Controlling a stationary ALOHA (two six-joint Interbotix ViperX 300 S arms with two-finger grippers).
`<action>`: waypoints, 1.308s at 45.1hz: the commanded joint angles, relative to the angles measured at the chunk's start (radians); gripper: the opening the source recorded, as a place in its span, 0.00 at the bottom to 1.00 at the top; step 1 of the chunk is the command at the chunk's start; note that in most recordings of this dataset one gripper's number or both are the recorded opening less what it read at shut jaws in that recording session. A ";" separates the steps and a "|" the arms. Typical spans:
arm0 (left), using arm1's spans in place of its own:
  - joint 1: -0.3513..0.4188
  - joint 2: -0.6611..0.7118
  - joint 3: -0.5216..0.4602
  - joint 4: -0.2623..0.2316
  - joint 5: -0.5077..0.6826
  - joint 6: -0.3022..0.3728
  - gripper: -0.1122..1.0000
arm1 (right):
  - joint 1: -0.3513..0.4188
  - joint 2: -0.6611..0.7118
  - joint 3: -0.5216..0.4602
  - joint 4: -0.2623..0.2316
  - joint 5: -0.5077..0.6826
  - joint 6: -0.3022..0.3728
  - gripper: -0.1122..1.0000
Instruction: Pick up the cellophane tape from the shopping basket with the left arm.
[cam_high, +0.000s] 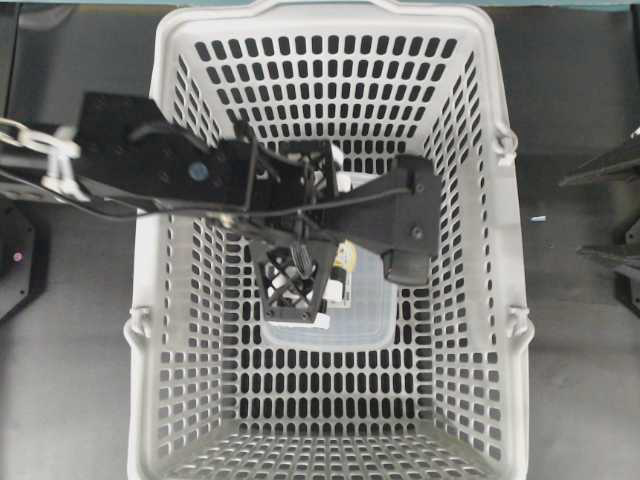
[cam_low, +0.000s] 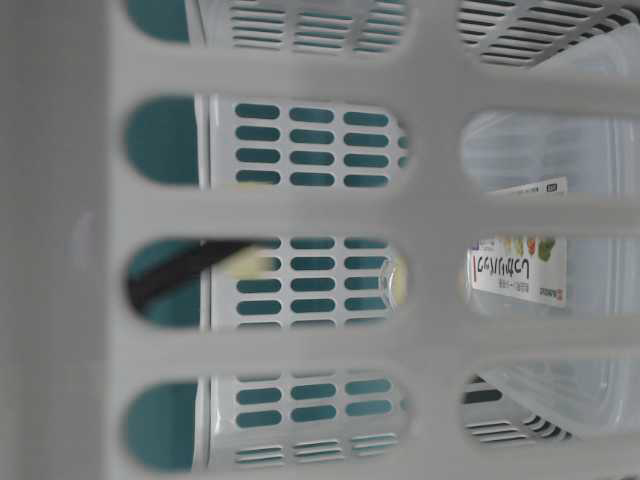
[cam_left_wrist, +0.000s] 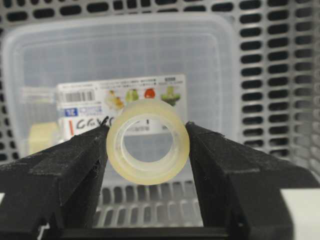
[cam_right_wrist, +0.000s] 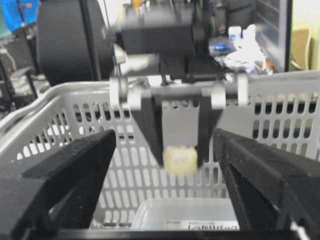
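The cellophane tape (cam_left_wrist: 148, 142), a small pale yellowish roll, lies flat between the black fingers (cam_left_wrist: 75, 165) of my left gripper (cam_left_wrist: 148, 145), which is shut on its two sides. From the right wrist view the tape (cam_right_wrist: 180, 159) hangs in that gripper above the floor of the shopping basket (cam_right_wrist: 65, 92). In the overhead view the left arm (cam_high: 190, 170) reaches over the basket's left wall (cam_high: 165, 400), and the tape shows partly beside it. My right gripper (cam_right_wrist: 164, 140) stands open outside the basket, with nothing between its fingers.
A clear lidded plastic box (cam_left_wrist: 125, 50) with a white-and-red picture label lies on the basket floor, below and behind the tape; it also shows under the arm as the clear box (cam_high: 365, 310). Slotted basket walls (cam_left_wrist: 272, 75) close in all round.
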 joint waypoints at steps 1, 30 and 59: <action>-0.011 -0.032 -0.100 0.003 0.072 -0.003 0.55 | 0.002 -0.002 -0.009 0.003 -0.005 0.000 0.78; -0.015 -0.026 -0.137 0.003 0.123 -0.006 0.55 | 0.002 -0.005 -0.009 0.003 0.000 0.002 0.78; -0.014 -0.026 -0.137 0.003 0.127 -0.003 0.55 | 0.002 -0.005 -0.009 0.003 -0.002 0.000 0.78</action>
